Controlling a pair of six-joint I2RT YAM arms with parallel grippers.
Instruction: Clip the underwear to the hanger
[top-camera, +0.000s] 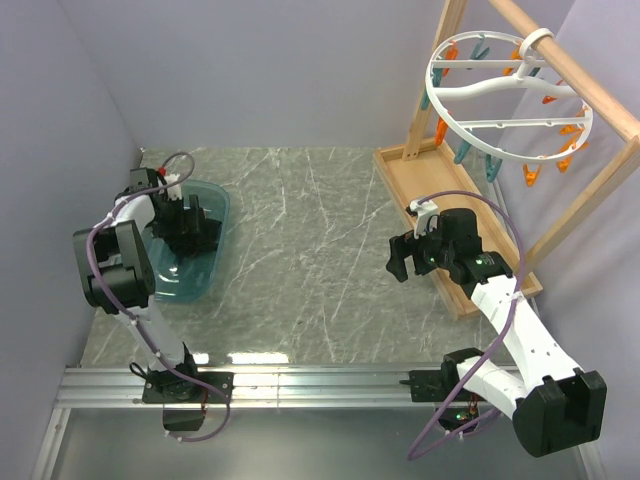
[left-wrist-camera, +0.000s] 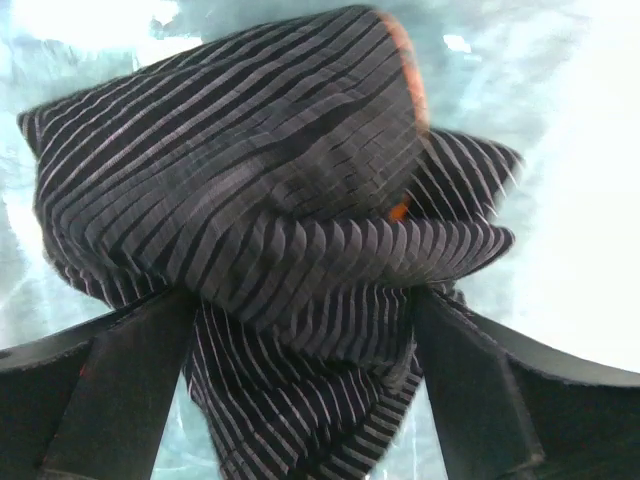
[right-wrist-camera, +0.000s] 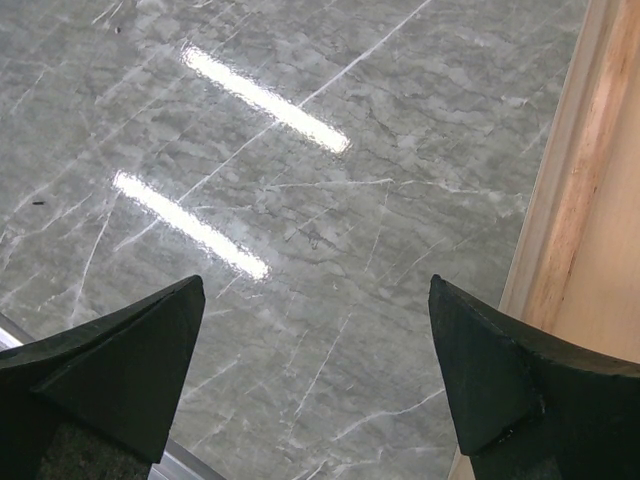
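The underwear, black with thin pale stripes and an orange edge, lies bunched in a teal bin at the left. My left gripper reaches down into the bin. In the left wrist view the left gripper stands open, with a fold of the fabric between its two fingers, which sit close against the fold on both sides. The hanger, a white ring with orange and teal clothespins, hangs from the wooden rack at the back right. My right gripper is open over bare table, holding nothing, far below the ring.
The wooden rack's base board lies along the right side, its edge just right of my right gripper. Grey marble table spreads between the bin and the rack. A metal rail runs along the near edge.
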